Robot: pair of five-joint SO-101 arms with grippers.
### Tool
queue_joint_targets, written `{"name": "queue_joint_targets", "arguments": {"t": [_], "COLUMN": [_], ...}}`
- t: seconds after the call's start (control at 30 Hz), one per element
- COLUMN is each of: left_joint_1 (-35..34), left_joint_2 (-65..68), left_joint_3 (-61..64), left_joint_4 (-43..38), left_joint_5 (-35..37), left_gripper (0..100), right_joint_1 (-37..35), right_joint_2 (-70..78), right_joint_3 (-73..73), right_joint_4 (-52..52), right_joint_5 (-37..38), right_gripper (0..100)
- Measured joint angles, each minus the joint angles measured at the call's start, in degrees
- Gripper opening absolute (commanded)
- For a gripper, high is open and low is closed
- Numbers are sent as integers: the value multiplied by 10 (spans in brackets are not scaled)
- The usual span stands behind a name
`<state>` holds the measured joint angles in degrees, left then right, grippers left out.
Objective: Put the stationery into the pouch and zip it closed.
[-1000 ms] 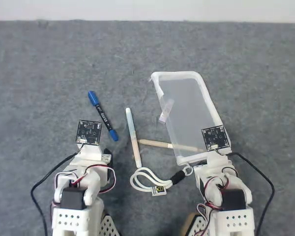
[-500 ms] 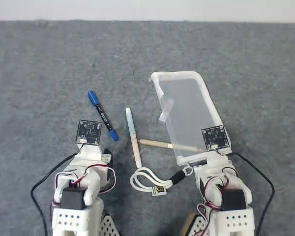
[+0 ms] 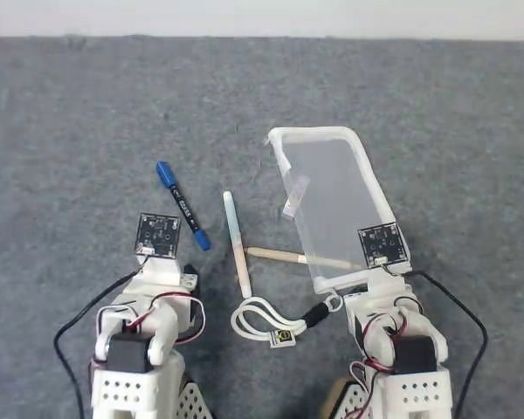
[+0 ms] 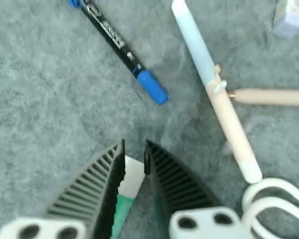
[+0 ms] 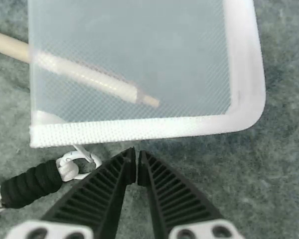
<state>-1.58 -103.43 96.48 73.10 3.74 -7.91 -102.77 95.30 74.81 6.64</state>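
Barely begun: blue marker (image 3: 182, 206) and pale pen (image 3: 237, 244) lying loose on desk (image 3: 70, 131), outside pouch (image 3: 332, 192); left tool (image 4: 134, 149) slightly apart, right tool (image 5: 136, 159) together, both empty.

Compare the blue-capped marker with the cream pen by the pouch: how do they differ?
The marker is black with blue ends; the cream pen is one pale colour. The marker lies clear of the pouch; the cream pen's end shows through its clear wall. Both lie flat on the grey mat, ungripped.
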Motion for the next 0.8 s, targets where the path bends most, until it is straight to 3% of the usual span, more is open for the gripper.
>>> {"name": "queue_joint_targets", "arguments": {"t": [0.17, 0.33, 0.8], "left_joint_1": [0, -40, -73], "left_joint_2": [0, 0, 0], "left_joint_3": [-3, -3, -3], "left_joint_4": [-2, -2, -20], "left_joint_5": [-5, -126, -128], "left_gripper": [62, 62, 65], "right_joint_1": [0, 0, -10], "right_joint_2": [0, 0, 0], "right_joint_3": [0, -6, -47], "right_joint_4": [0, 0, 0], "right_joint_5": [0, 0, 0], "right_gripper": [9, 7, 6]}}
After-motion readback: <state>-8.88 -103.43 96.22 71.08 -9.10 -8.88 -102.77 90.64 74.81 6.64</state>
